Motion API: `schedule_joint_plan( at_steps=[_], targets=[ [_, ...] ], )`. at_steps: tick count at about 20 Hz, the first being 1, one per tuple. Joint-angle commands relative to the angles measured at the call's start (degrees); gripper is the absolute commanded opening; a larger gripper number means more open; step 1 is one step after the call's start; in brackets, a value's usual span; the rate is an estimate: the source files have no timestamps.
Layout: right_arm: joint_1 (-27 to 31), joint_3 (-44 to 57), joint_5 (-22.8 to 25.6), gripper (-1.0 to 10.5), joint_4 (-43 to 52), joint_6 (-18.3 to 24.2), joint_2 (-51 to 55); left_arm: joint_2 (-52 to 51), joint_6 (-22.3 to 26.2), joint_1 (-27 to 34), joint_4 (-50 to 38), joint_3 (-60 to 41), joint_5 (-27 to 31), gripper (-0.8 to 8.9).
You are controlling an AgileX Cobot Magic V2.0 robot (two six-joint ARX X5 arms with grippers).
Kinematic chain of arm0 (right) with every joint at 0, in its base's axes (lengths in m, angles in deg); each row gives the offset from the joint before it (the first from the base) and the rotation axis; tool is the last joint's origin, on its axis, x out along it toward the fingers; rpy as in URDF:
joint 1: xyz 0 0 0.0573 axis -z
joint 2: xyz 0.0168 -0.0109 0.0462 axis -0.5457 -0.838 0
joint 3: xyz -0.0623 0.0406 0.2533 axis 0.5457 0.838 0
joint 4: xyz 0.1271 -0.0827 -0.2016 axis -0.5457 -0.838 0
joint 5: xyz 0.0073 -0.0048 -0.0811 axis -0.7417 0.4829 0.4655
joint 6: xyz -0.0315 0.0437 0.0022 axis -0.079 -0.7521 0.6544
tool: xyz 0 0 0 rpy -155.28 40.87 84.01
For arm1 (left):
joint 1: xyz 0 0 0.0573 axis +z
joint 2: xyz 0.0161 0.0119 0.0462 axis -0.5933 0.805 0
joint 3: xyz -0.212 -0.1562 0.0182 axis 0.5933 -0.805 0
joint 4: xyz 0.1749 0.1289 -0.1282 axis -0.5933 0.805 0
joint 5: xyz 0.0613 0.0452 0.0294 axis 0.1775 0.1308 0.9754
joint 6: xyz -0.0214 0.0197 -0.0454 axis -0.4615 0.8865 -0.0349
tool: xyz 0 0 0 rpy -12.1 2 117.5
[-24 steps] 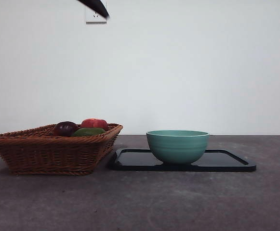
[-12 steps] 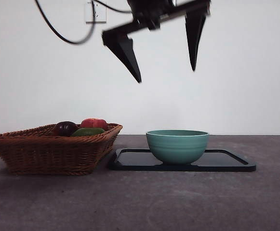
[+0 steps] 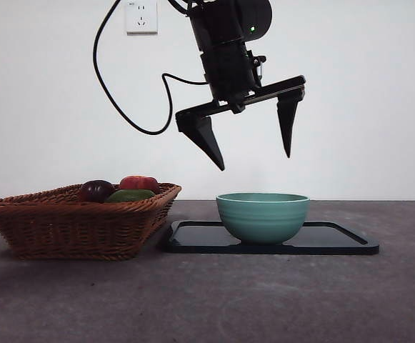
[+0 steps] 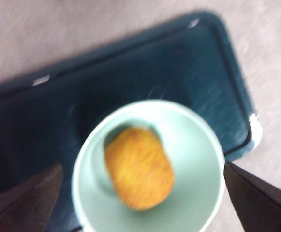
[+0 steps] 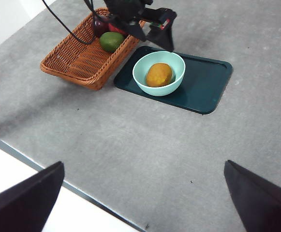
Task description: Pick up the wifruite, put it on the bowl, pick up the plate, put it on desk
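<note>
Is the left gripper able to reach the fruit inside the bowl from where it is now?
Probably yes. The left gripper hangs open right above the bowl, and the wifruite lies uncovered in it with nothing between.

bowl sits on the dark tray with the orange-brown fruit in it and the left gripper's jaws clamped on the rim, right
Not quite. The bowl is on the dark tray with the orange-brown fruit inside, but the left gripper hangs above it, jaws open and touching nothing, as the front view shows.
</note>
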Motion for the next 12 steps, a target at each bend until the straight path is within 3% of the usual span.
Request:
schedule_joint_plan(
  at_steps=[1,12],
  targets=[
    [-0.3,-0.5,0.0,5.5,0.9,0.5,-0.2,1.9,0.2,-0.5,-1.2,2.0,-0.3,5.3],
    [-0.3,-0.5,-0.2,5.5,0.1,0.1,-0.2,4.5,0.1,-2.6,0.1,2.0,-0.2,5.06]
  ],
)
